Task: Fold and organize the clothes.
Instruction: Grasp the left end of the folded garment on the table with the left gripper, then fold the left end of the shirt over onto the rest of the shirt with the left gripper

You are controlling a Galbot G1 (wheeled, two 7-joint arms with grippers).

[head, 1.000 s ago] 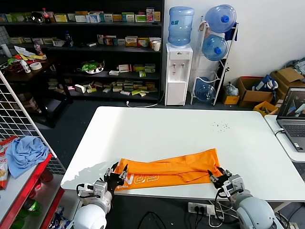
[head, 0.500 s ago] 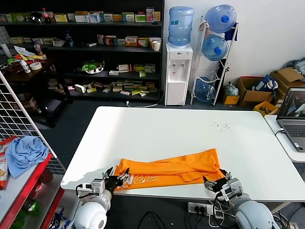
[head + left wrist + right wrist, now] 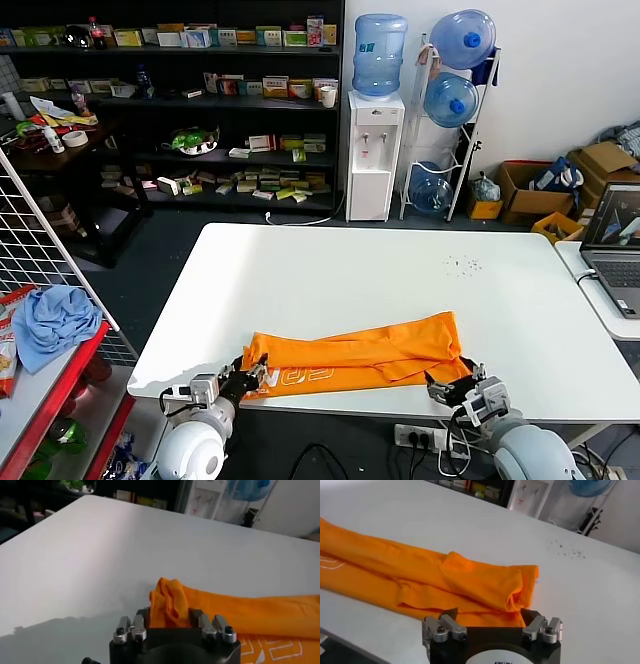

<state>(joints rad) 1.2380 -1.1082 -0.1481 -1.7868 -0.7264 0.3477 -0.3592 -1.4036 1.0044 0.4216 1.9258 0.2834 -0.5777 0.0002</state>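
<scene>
The orange T-shirt (image 3: 365, 358) lies folded into a long band along the table's front edge, with white lettering (image 3: 305, 377) near its left end. My left gripper (image 3: 246, 377) sits at that left end. In the left wrist view a bunched fold of the T-shirt (image 3: 169, 600) fills the gap between the left gripper's (image 3: 169, 615) fingers, which press on it. My right gripper (image 3: 447, 386) is at the right end, open wide. In the right wrist view the T-shirt's hem (image 3: 485, 592) lies between the right gripper's (image 3: 490, 614) spread fingers.
The white table (image 3: 350, 280) stretches far beyond the shirt. A laptop (image 3: 614, 238) sits on a side table at the right. A wire rack at the left holds a light blue cloth (image 3: 52, 320). Shelves and a water dispenser (image 3: 374, 150) stand behind.
The left gripper came down to the table. The left jaws opened, then narrowed onto the shirt's bunched left end. The right jaws spread wide.
</scene>
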